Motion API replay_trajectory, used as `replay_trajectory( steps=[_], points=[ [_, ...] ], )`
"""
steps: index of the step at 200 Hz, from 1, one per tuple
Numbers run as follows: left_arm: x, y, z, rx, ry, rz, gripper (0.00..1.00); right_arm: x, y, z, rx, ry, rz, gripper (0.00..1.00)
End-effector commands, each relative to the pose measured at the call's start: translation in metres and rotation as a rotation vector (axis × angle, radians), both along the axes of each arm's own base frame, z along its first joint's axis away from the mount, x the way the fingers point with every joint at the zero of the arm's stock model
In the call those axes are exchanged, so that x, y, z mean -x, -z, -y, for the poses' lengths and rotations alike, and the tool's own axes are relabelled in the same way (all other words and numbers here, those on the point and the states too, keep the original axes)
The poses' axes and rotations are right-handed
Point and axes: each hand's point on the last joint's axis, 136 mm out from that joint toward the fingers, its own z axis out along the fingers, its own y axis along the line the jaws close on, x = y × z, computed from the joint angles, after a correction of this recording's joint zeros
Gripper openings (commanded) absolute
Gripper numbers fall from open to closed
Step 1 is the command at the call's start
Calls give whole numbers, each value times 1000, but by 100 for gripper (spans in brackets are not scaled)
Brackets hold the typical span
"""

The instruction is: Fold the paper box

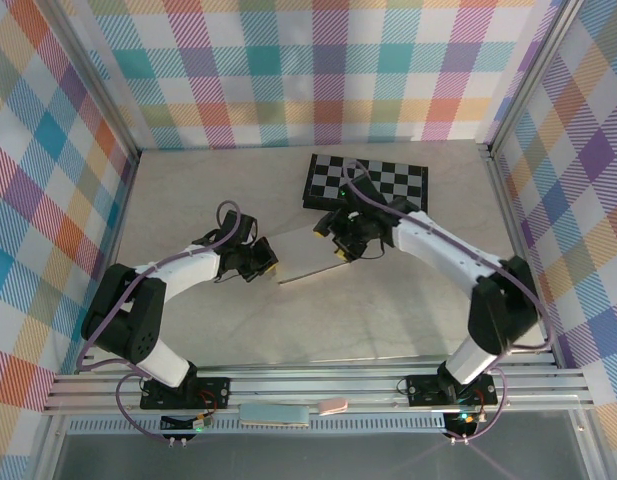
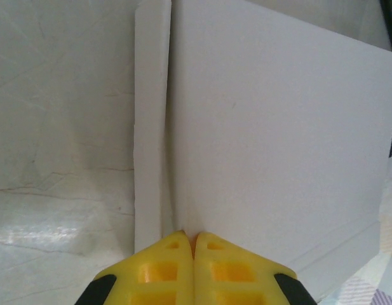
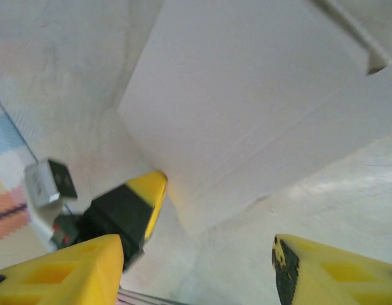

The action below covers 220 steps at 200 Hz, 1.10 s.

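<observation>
The left tool is pinched fully closed. Its two yellow fingertips are pressed flat together on the edge of the paper box, right where a crease runs between a narrow side flap and the wide main panel. The right tool stands partly open with nothing between its two yellow fingers. It hangs just beside the opposite edge of the sheet, and I cannot tell whether it touches the card.

There is one paper box. It is a flat, plain white sheet of thin matte card, roughly rectangular, lying mid-surface between the two tools. From the right wrist the end held by the left tool looks raised a little, with a soft shadow under it. A faint score line runs parallel to the long edge next to that end.

One chessboard lies just behind the sheet. It is a tilted black-and-white checkered rectangle, and the right arm's cable loops across it. The right tool hides the gap between board and card, so I cannot tell whether they touch.

The surface is pale and smooth, with faint marble-like veins. Pastel plaid cloth lines three sides, stretched on an aluminium frame. On the near rail between the two arm bases rest one pale flat pad and one small pink object.
</observation>
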Motion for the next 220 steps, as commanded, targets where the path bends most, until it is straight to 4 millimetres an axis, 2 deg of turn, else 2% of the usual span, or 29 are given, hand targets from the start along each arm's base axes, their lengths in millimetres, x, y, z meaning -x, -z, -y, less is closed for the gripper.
replay_trajectory(
  steps=[1,5,24,40,66,95,146,184,220],
  points=[
    [7,5,-8,-54,42,-31,5,17,-13,29,94,-147,61,62],
    [12,8,-10,-63,46,-57,5,14,-16,34,101,-152,80,62],
    [11,8,-10,-68,56,-60,5,-6,-14,56,137,-187,136,60],
    [9,6,-11,-68,57,-58,5,-23,3,63,151,-261,131,57],
    [8,5,-11,-74,72,-62,5,-33,43,62,188,-399,38,47],
    [11,9,-15,-100,90,-81,7,-40,65,52,160,-441,32,47],
    [13,8,-19,-129,113,-93,14,-37,96,45,141,-453,-34,46],
    [12,9,-19,-128,116,-95,14,-39,93,32,116,-484,24,49],
    [11,9,-20,-131,115,-93,14,-31,108,31,134,-514,-32,41]
  ],
)
